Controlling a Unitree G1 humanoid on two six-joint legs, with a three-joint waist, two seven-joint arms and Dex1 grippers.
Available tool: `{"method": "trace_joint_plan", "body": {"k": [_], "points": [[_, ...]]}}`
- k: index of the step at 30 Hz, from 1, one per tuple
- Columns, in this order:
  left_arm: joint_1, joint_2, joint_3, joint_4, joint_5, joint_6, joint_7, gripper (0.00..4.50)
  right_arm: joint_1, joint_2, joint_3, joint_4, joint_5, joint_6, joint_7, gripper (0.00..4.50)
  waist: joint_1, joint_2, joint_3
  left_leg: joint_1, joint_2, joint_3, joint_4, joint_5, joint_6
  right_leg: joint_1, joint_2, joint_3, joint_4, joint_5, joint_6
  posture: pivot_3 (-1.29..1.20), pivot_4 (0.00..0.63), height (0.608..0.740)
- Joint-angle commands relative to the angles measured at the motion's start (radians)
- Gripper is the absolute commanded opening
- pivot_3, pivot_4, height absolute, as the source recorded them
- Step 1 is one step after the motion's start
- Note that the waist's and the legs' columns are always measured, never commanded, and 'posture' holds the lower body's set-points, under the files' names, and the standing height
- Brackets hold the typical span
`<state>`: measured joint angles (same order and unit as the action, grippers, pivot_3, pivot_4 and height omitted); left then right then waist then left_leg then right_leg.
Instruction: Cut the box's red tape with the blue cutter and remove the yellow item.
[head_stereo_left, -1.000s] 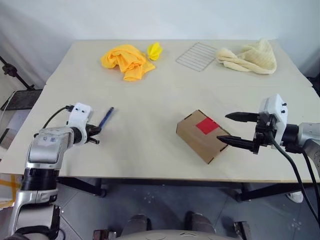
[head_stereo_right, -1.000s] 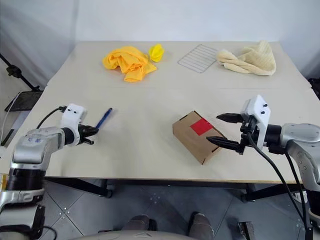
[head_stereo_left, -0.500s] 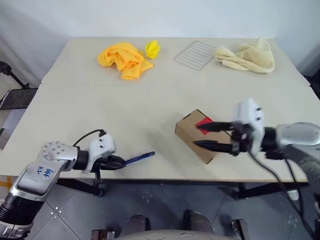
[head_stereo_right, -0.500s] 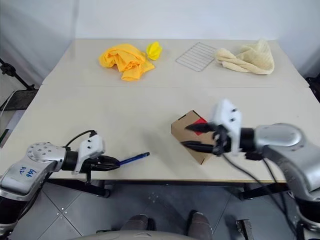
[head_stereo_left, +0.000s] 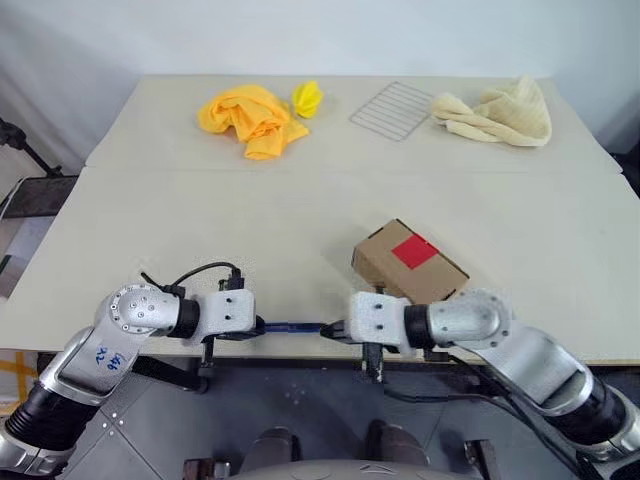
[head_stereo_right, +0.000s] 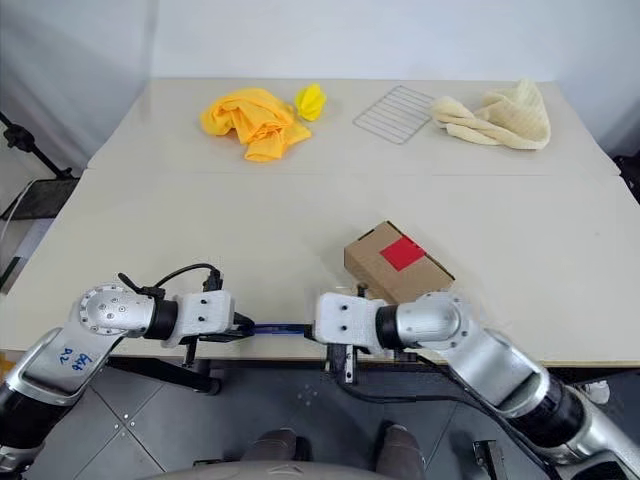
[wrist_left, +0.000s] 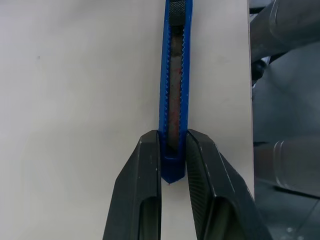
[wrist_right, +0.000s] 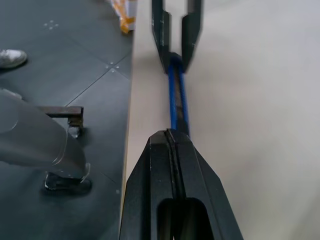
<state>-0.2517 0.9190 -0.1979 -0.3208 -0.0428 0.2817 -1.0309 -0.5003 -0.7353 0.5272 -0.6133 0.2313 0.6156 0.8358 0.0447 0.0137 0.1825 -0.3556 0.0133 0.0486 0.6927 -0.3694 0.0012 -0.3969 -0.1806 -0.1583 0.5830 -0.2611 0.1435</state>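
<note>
From the left eye view, the slim dark-blue plastic cutter (head_stereo_left: 295, 327) lies level along the near edge of the pale matte table (head_stereo_left: 300, 200), its long axis running left to right. The left gripper (head_stereo_left: 262, 326) pinches its left end, and the right gripper (head_stereo_left: 333, 330) meets its right end from the opposite side. Just behind the right gripper sits the small brown cardboard box (head_stereo_left: 408, 262), angled on the table, with a flat square of bright red tape (head_stereo_left: 414, 251) on its top face. At the far side lie a crumpled orange cloth (head_stereo_left: 247, 119), a small bright yellow crumpled scrap (head_stereo_left: 307, 98), a thin wire grid rack (head_stereo_left: 393, 110) and a rumpled cream knitted towel (head_stereo_left: 498, 112).

The right eye view shows the same layout, the cutter bridging the two grippers at the table's front edge.

In the left wrist view, the two black ridged fingers (wrist_left: 145, 195) clamp the cutter's blunt rear end between them, one on each flat side. The blue body, with its toothed slider track and a dark knurled cap at the far end, points straight away along the fingers, lying beside the table's edge.

In the right wrist view, the right gripper's fingers (wrist_right: 155, 185) are pressed together with no gap, their tips at the cutter's near end. The blue shaft runs straight away from them to the left gripper, whose fingers grip its far end.
</note>
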Motion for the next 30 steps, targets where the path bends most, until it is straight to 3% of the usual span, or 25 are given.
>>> {"method": "trace_joint_plan", "body": {"k": [1,20,30], "points": [[0.040,0.014,-0.048,0.017,0.076,-0.039,0.007,0.44,-0.024,0.032,0.031,0.033,-0.051,-0.049,0.025,0.01,-0.001,0.000,0.000,0.000,0.000,0.000,0.000,0.000,0.000,0.000,0.000,0.000,0.000,0.000,0.000,0.00,0.150,0.740],[0.086,-0.015,-0.053,-0.015,0.134,-0.068,0.033,0.44,0.018,0.094,0.086,0.278,-0.266,-0.296,0.128,0.01,-0.004,0.003,-0.002,0.001,0.000,0.001,0.000,0.000,0.000,0.001,0.000,0.000,0.001,0.000,0.000,0.00,0.150,0.740],[0.072,-0.037,-0.056,-0.010,0.129,-0.064,0.019,0.44,-0.022,0.214,0.131,0.437,-0.354,-0.395,0.138,0.01,-0.015,0.010,-0.008,0.004,0.000,0.000,0.000,0.000,0.000,0.003,0.000,0.000,0.002,0.000,0.000,0.00,0.150,0.740]]}}
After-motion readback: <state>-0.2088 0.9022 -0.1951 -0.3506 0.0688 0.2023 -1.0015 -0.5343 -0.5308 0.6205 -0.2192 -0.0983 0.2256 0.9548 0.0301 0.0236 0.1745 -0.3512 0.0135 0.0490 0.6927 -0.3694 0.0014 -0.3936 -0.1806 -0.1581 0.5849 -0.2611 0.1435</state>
